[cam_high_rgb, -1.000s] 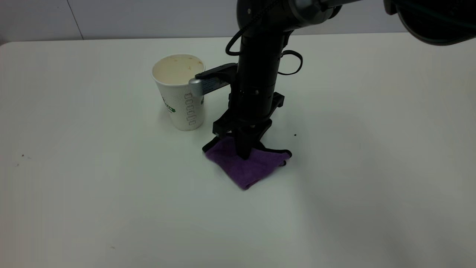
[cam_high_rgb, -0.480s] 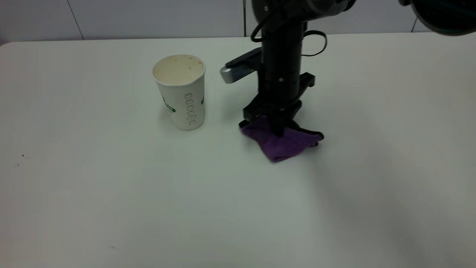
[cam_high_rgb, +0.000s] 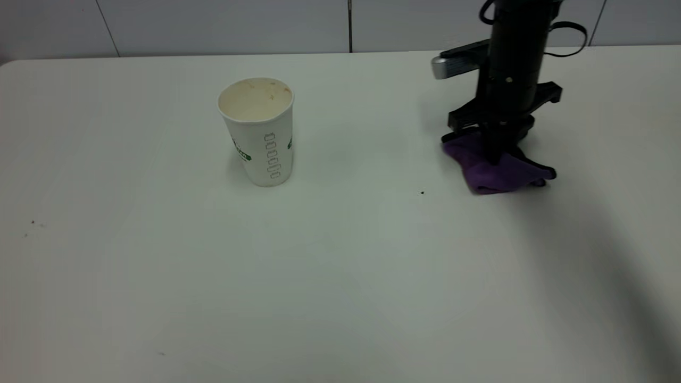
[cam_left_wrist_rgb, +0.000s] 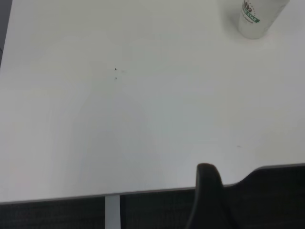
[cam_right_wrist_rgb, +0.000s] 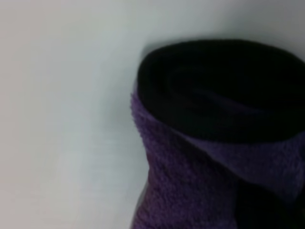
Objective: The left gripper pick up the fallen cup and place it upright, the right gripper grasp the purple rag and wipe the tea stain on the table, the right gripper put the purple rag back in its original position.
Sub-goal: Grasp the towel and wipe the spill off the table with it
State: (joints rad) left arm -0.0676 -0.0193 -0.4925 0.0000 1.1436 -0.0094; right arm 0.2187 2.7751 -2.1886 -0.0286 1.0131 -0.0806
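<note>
A: White table [cam_high_rgb: 340,276], plain grey wall behind. Near part holds nothing but a few dark specks [cam_high_rgb: 32,222]. No brown puddle visible anywhere, so I judge the tea stain is wiped.

B: Left arm?

A: Not in the exterior view. Its wrist camera looks down over the near table edge from well away, only a dark tip of the left gripper [cam_left_wrist_rgb: 207,191] at the frame edge; cannot tell whether it is spread or closed. Parked, I'd say, since its job looks done.

B: Cup?

A: The cup [cam_high_rgb: 259,130] stands upright, left of centre, mouth up, tan stains inside, well apart from everything. Also caught in the left wrist view [cam_left_wrist_rgb: 257,16].

B: Farther back?

A: The right gripper [cam_high_rgb: 495,154] at far right, pointing straight down, fingers pressed together pinching the purple rag [cam_high_rgb: 492,169]. The rag bunches under it, its lower folds seemingly touching the table. The right wrist view shows cloth right against the camera [cam_right_wrist_rgb: 190,191].

B: Why hold it there?

A: Likely the return step: a pinch from above lets the rag drop flat on release.
</note>
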